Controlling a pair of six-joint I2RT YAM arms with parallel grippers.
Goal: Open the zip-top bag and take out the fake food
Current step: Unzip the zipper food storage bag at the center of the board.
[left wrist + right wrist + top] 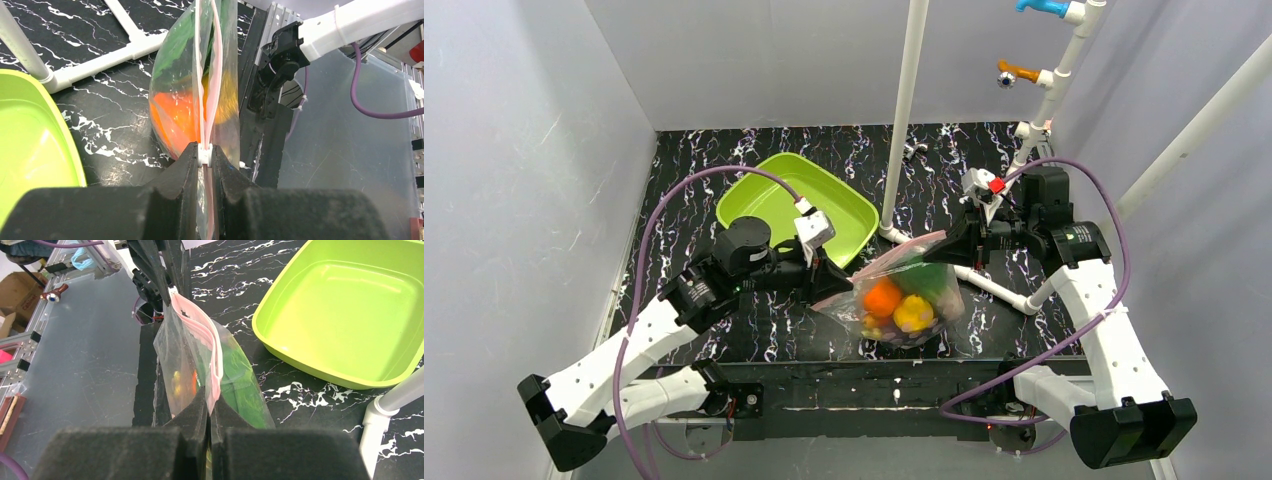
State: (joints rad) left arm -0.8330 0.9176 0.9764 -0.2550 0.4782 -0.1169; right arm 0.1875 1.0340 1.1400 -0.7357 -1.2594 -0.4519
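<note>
- Grey-walled booth with a black marbled table (724,330). On it sits a lime-green tray (764,200), empty.
- Just in front of the tray, the left gripper (205,155) has its fingers closed on the white slider of the pink zip strip (200,330).
- Just right of the tray hangs the zip-top bag (929,300), its strip stretched left to right between both arms. The fake food (882,297) is inside: orange, yellow and green pieces.
- Farther right of the tray, the right gripper (210,405) pinches the strip's right end. Opening likely needs the slider pulled along the strip.
</note>
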